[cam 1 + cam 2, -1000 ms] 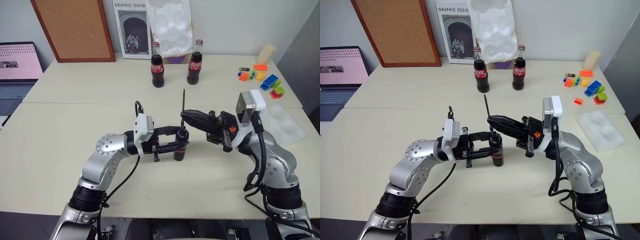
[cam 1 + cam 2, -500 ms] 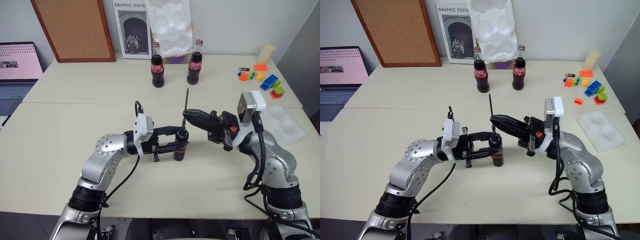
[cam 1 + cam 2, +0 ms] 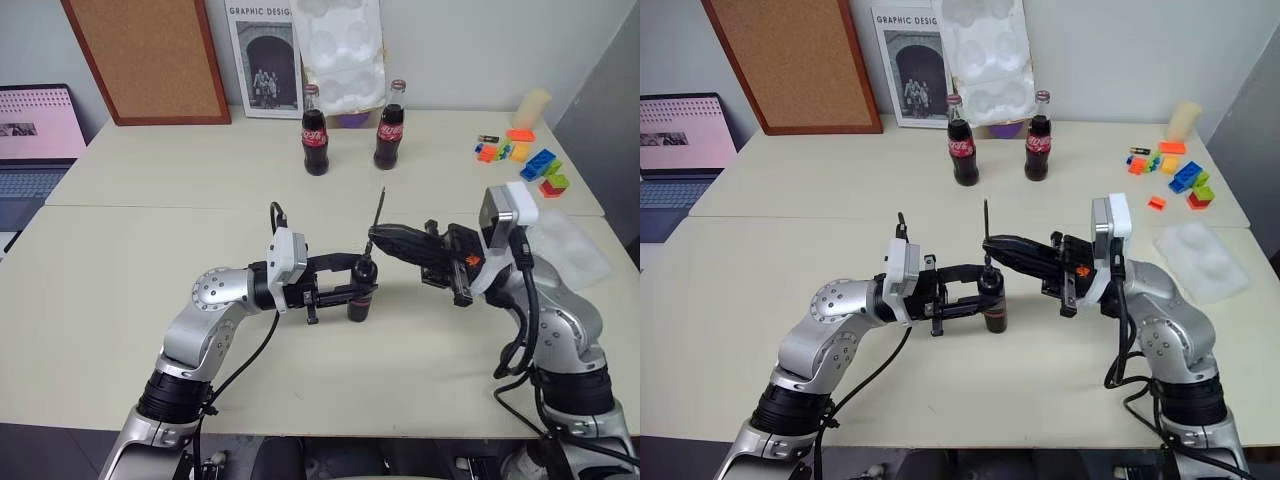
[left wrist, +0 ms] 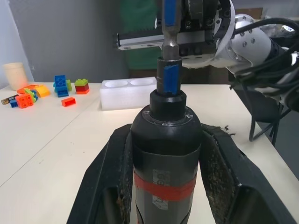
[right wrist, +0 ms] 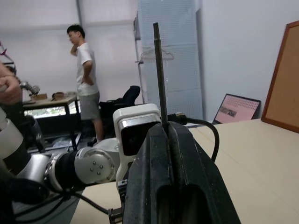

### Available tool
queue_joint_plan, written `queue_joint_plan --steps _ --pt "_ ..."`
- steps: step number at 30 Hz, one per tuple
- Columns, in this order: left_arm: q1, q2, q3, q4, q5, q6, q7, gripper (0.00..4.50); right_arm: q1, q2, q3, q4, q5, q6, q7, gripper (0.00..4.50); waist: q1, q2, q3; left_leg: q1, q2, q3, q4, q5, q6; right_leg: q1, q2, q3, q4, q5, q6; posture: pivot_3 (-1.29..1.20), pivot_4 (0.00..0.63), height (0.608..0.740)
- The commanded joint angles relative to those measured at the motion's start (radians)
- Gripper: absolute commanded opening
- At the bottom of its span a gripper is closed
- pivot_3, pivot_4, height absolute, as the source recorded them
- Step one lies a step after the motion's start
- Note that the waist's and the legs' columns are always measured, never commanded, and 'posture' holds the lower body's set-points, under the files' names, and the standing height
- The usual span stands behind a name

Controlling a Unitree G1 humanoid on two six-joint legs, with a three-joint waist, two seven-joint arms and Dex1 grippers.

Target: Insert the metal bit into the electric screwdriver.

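The electric screwdriver (image 3: 360, 305), dark with a red band, stands upright at mid-table, and my left gripper (image 3: 362, 284) is shut on its body from the left. In the left wrist view its blue collar (image 4: 168, 78) points up between my fingers (image 4: 110, 172). My right gripper (image 3: 373, 235) comes in from the right, shut on the metal bit (image 3: 380, 208). This thin dark rod leans slightly right at its top. Its lower end (image 4: 169, 32) meets the blue collar; how deep it sits I cannot tell. The right wrist view has the bit (image 5: 159, 70) rising from the pinched fingertips.
Two cola bottles (image 3: 315, 145) (image 3: 388, 140) stand at the back, behind the tools. Toy bricks (image 3: 530, 160) and a white foam tray (image 3: 578, 245) lie to the right. A laptop (image 3: 35, 135) sits at the far left. A person (image 5: 86, 79) stands across the room.
The bit's top has tipped to the right and the right gripper has shifted slightly right. The left gripper and screwdriver have stayed still.
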Motion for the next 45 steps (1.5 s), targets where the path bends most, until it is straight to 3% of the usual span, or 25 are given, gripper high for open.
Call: queue_joint_plan --steps 1,17,34,45 --pt "0.0 0.012 -0.013 -0.007 0.012 -0.002 -0.013 1.62 -0.064 -0.065 0.033 0.047 -0.039 0.042 0.067 0.0 -0.001 0.0 0.0 0.001 0.0 0.0 0.0 0.0 0.0 0.0 0.0 0.0 0.0 0.0 0.0 0.0 0.15 0.74" --pt "-0.001 0.014 -0.013 0.001 0.023 -0.011 -0.023 1.62 -0.275 -0.184 0.099 0.163 -0.068 0.155 0.247 0.0 0.0 0.0 0.0 0.003 0.0 0.0 0.0 0.0 0.0 0.002 0.0 0.0 0.0 -0.001 0.0 0.0 0.15 0.74" --pt "-0.003 0.017 -0.016 0.01 0.031 -0.02 -0.034 1.62 -0.38 -0.181 0.048 0.127 -0.005 0.236 0.29 0.0 0.0 0.0 0.0 0.002 0.0 0.0 0.0 0.0 0.0 0.002 0.0 0.0 0.0 0.0 0.0 0.0 0.15 0.74" --pt "-0.007 0.017 -0.02 0.013 0.033 -0.02 -0.039 1.62 -0.409 -0.179 0.092 0.173 -0.068 0.194 0.366 0.0 0.0 0.0 0.0 0.002 0.0 0.0 0.0 0.0 0.0 0.002 0.0 0.0 -0.001 -0.001 0.0 0.0 0.15 0.74"
